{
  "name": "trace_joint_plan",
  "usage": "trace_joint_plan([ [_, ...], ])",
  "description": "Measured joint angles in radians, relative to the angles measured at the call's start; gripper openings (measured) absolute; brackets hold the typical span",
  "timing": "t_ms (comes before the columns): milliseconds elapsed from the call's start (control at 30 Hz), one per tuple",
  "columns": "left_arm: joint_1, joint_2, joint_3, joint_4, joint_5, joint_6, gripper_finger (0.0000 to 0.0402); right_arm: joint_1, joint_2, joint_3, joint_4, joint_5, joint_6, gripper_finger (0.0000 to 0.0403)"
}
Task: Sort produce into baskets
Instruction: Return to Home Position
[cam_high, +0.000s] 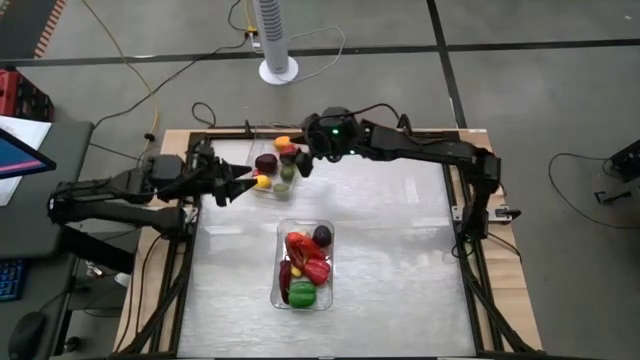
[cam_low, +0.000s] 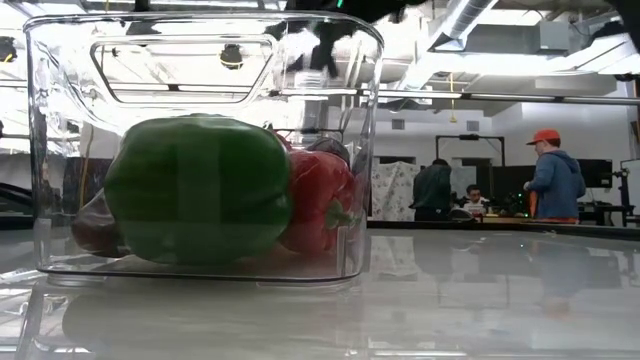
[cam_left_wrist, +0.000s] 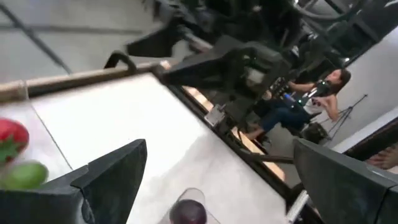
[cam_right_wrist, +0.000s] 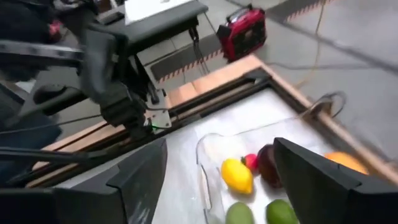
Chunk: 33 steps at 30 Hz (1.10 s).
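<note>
Produce fills two clear trays in mid-frame. The upper tray (cam_high: 270, 194) holds a dark plum (cam_high: 266, 163), a lemon (cam_high: 263, 182) and a lime (cam_high: 288, 172). The lower tray (cam_high: 275, 300) holds red peppers (cam_high: 305, 250), a green pepper (cam_high: 301, 294) and a second plum (cam_high: 322, 235). The left gripper (cam_high: 243, 181) is at the upper tray's left edge, fingers spread wide, empty. The right gripper (cam_high: 300, 163) hovers over its right side, fingers likewise parted, holding nothing.
</note>
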Motion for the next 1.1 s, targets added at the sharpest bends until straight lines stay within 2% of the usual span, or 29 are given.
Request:
trace_joint_plan([
  [133, -0.096, -0.042, -0.069, 0.1, -0.137, 0.054, 0.0387, 0.028, -0.091, -0.035, -0.052, 0.095, -0.04, 0.0297],
  [300, -0.149, -0.113, -0.223, 0.224, -0.194, 0.051, 0.0387, 0.03, -0.212, -0.237, -0.031, 0.106, 0.035, 0.0284],
  [533, -0.154, -0.251, -0.468, 0.465, -0.205, -0.032, 0.0387, 0.032, -0.425, -0.604, 0.254, 0.107, 0.247, 0.0282],
  [633, -0.154, -0.31, -0.539, 0.524, -0.22, -0.052, 0.0386, 0.031, -0.513, -0.723, 0.353, 0.144, 0.316, 0.0282],
  [900, -0.154, -0.445, -0.591, 0.498, -0.227, 0.015, 0.0387, 0.06, -0.733, -0.914, 0.448, 0.256, 0.379, 0.0282],
  [1100, -0.154, -0.568, -0.617, 0.365, -0.25, 0.015, 0.0386, 0.099, -0.857, -1.002, 0.453, 0.33, 0.421, 0.0282],
])
